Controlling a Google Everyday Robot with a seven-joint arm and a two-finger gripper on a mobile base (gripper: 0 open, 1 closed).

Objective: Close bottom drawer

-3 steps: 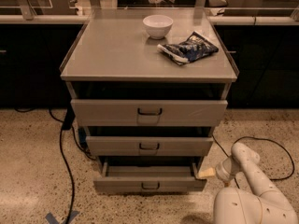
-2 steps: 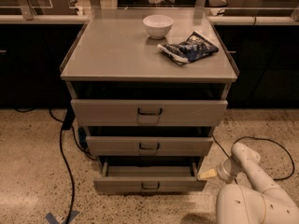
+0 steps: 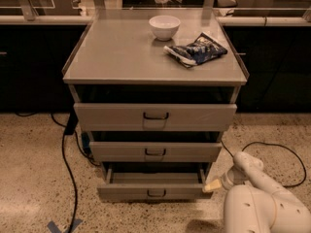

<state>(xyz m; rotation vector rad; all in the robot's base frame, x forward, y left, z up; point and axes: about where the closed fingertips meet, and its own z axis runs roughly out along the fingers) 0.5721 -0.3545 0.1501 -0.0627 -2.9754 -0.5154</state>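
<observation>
The bottom drawer (image 3: 153,191) is a shallow grey-beige tray with a low front panel and a small dark loop handle (image 3: 156,194). It stands pulled out from the foot of the grey cabinet (image 3: 155,62). My white arm comes in from the lower right. My gripper (image 3: 212,186) is at the drawer's right front corner, its pale tip against or just beside the front panel's right end.
Above are the mid-sized drawer (image 3: 155,151) and the tall top drawer (image 3: 155,116), both partly out. A white bowl (image 3: 164,26) and a dark snack bag (image 3: 195,49) lie on the cabinet top. Black cables (image 3: 65,164) run over the speckled floor at left and right.
My arm and gripper have shifted slightly toward the drawer's right front corner. The drawer looks much as before.
</observation>
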